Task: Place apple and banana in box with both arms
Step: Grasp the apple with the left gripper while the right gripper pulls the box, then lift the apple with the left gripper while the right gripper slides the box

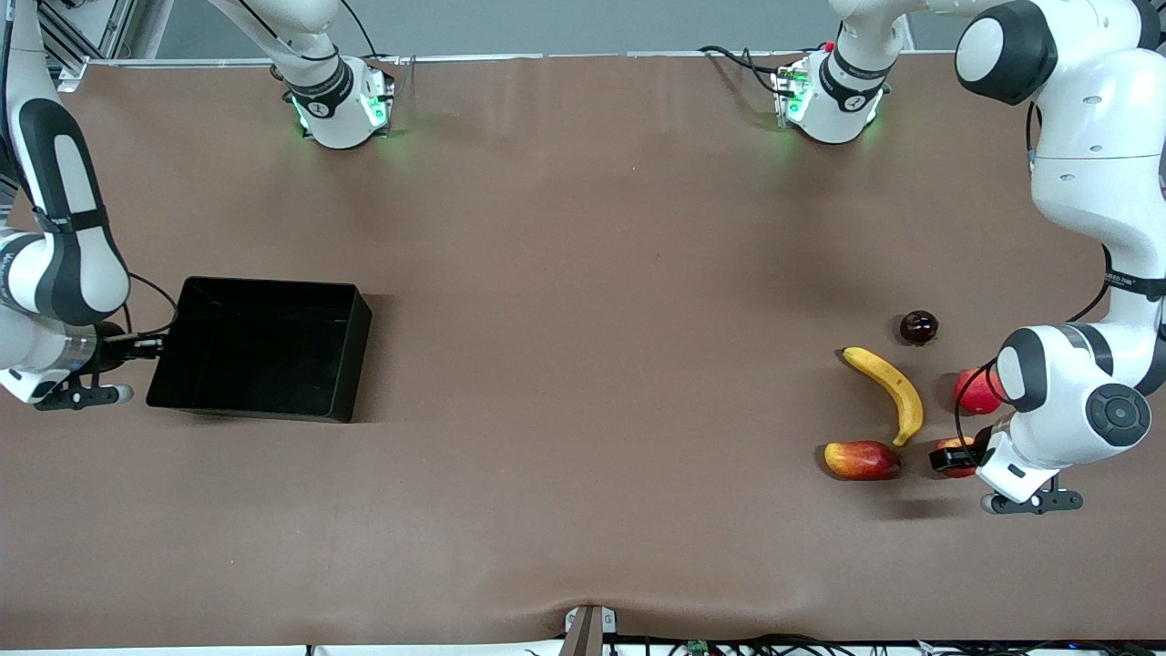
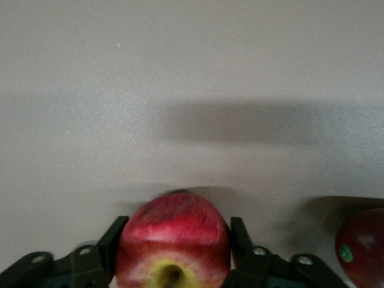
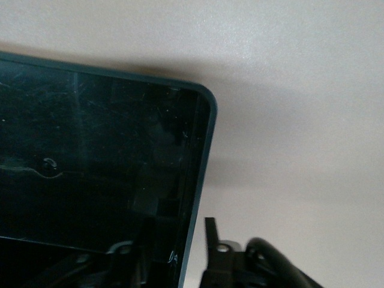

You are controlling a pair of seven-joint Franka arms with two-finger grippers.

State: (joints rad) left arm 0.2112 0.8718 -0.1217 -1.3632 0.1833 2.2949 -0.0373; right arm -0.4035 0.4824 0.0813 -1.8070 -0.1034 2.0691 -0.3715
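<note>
Left gripper (image 1: pixel 947 456) set low at left arm's end of table, fingers (image 2: pixel 240 240) closed flat against both sides of apple (image 2: pixel 174 246); apple apparently not yet lifted. Banana (image 1: pixel 888 390) lying free just beside it, farther from front camera, likely reserved for 2nd pick. Right gripper (image 1: pixel 150 346) closing on box (image 1: pixel 264 351) wall at right arm's end, 1 finger (image 3: pixel 211 237) outside rim, probably to steady or drag it. Box holds 0 fruit.
</note>
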